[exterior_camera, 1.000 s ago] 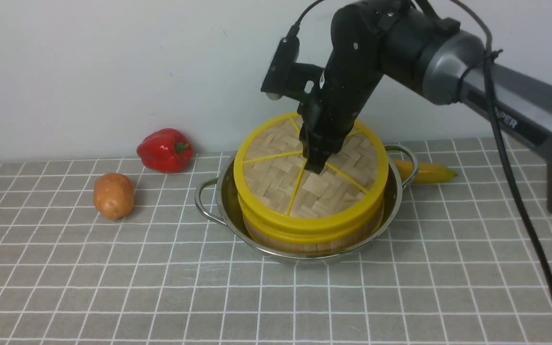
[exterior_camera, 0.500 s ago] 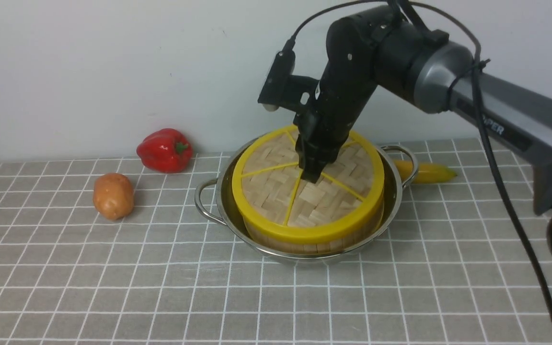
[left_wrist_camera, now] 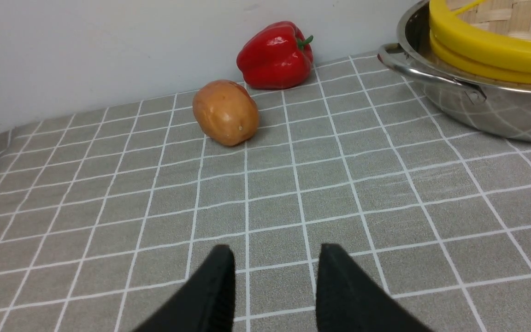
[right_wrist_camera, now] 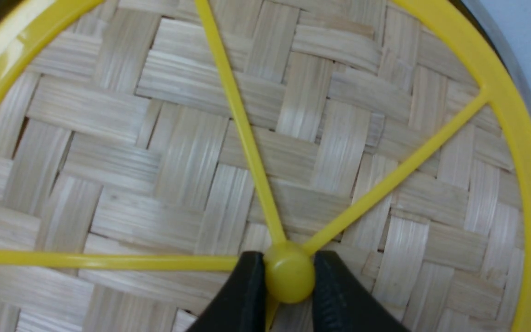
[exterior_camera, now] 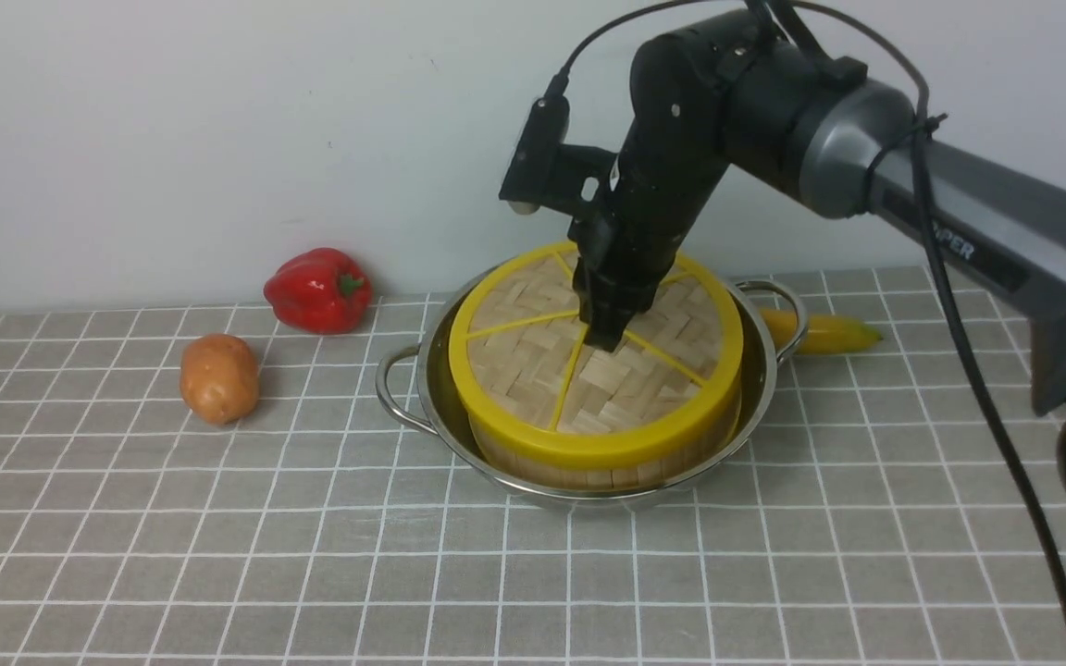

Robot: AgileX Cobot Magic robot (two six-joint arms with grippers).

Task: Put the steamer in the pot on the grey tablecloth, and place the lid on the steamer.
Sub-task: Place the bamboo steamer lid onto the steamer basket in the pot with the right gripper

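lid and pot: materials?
Lid: looks like pale woven bamboo strips, matte, with the grain showing; rim, spokes and knob glossy yellow, probably plastic. Pot: polished metal, likely stainless steel; its wall mirrors the tablecloth grid.

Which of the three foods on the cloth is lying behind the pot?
The banana, poking out past the pot's right handle; pepper and potato sit to its left.

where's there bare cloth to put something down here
Bare grey tablecloth runs across the whole near side, in front of the pot and the potato. Crowded along the wall: red pepper beside the potato, banana tucked behind the pot's handle.
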